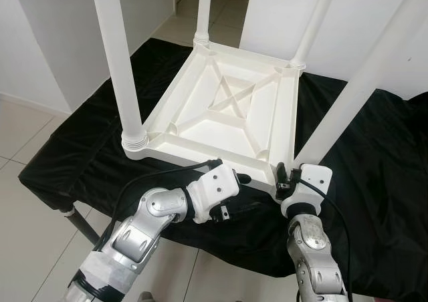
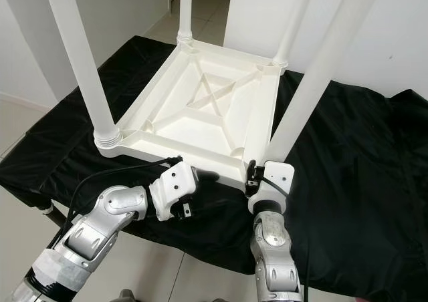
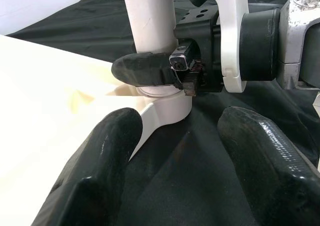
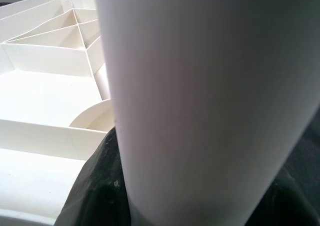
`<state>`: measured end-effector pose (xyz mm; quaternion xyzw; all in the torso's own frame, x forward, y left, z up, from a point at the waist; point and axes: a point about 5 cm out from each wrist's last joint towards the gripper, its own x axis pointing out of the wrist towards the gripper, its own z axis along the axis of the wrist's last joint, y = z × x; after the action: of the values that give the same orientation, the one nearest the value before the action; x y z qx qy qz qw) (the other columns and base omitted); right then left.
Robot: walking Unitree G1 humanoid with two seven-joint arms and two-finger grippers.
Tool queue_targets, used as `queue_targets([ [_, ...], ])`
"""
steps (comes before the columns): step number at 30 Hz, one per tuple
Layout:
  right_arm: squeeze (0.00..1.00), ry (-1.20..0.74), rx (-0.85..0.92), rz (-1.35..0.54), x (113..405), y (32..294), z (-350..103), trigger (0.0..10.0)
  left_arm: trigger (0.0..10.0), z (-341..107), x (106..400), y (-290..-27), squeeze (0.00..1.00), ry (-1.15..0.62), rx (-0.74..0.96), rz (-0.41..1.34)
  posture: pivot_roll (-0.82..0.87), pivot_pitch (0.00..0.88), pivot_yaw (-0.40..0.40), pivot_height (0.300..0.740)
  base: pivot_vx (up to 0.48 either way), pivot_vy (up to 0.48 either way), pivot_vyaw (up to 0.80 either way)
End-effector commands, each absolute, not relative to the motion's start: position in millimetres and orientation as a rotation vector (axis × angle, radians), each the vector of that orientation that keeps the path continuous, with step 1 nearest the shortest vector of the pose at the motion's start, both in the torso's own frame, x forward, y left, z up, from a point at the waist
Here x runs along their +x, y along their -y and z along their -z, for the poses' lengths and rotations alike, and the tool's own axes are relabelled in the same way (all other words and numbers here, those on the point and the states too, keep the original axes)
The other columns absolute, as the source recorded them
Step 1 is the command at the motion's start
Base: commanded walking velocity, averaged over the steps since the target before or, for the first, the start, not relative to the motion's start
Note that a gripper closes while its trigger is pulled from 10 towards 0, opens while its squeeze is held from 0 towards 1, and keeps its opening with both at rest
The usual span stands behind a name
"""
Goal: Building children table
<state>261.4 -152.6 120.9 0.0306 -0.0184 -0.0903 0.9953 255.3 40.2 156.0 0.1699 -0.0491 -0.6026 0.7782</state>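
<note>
Tabletop (image 1: pixel 227 111), white plastic and turned upside down, lies on a black cloth (image 1: pixel 374 162) that covers a low stand, its ribbed underside facing up with an X-shaped brace at the centre. Four white legs rise from its corners: the near-left leg (image 1: pixel 119 61) at about 10 o'clock from the centre of the head view, the far-left leg (image 1: pixel 202 11) at 12 o'clock, the far-right leg (image 1: pixel 314 21) at 1 o'clock, and the near-right leg (image 1: pixel 364 81) slanting up toward 2 o'clock. The right gripper (image 1: pixel 286 175) sits at the base of that near-right leg, at the tabletop's near-right corner around 5 o'clock; the left wrist view shows one of its black fingers (image 3: pixel 142 68) wrapped across the leg just above the socket, so it is clamped around the leg, and the right wrist view looks across at the side of the white tube at close range. The left gripper (image 3: pixel 192 166) is just beside it, low against the tabletop's near edge at about 6 o'clock, its two fingers spread wide and holding nothing, with the black cloth and the leg's socket between and beyond them. Pale floor tiles (image 1: pixel 27 202) show at 8 o'clock, and white walls stand behind the stand.
</note>
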Motion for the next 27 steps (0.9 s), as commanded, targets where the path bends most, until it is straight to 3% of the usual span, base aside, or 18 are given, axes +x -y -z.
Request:
queue_targets([
  [1,0.0,-0.028,0.026,0.202,257,157,-108,10.0,10.0,-155,254,-38,0.07,0.111,0.376,1.303,0.0,0.1,-0.09,0.74,0.0,0.0,0.0],
  [2,0.0,-0.028,0.026,0.202,257,157,-108,10.0,10.0,-155,254,-38,0.07,0.111,0.376,1.303,0.0,0.1,-0.09,0.74,0.0,0.0,0.0],
  [3,0.69,-0.021,0.021,0.199,257,158,-109,10.0,10.0,-156,253,-38,0.07,0.112,0.373,1.305,0.0,0.101,-0.089,0.74,0.0,0.0,0.0],
  [5,0.69,-0.018,0.021,0.196,256,159,-109,10.0,10.0,-156,254,-37,0.07,0.113,0.372,1.305,0.0,0.101,-0.089,0.74,0.0,0.0,0.0],
  [6,1.0,-0.014,0.021,0.193,256,159,-109,10.0,10.0,-156,254,-37,0.07,0.114,0.372,1.306,0.0,0.102,-0.089,0.74,0.0,0.0,0.0],
  [18,1.0,0.094,-0.006,0.036,252,160,-122,10.0,10.0,-157,254,-38,0.07,0.116,0.375,1.308,0.01,0.108,-0.082,0.74,0.0,0.0,0.0],
  [19,0.79,0.111,-0.011,0.007,252,159,-125,10.0,10.0,-158,255,-39,0.07,0.116,0.377,1.306,0.01,0.108,-0.083,0.74,0.0,0.0,0.0],
  [20,0.29,0.125,-0.013,-0.014,252,159,-127,10.0,10.0,-158,256,-39,0.07,0.117,0.378,1.303,0.02,0.107,-0.086,0.74,0.0,0.0,0.0],
  [21,0.0,0.133,-0.014,-0.027,252,159,-129,10.0,10.0,-158,256,-40,0.07,0.118,0.379,1.301,0.02,0.107,-0.086,0.74,0.0,0.0,0.0],
  [27,0.0,0.216,-0.043,-0.097,245,155,-137,10.0,10.0,-165,260,-46,0.07,0.127,0.338,1.269,0.02,0.107,-0.095,0.74,0.0,0.0,0.0],
])
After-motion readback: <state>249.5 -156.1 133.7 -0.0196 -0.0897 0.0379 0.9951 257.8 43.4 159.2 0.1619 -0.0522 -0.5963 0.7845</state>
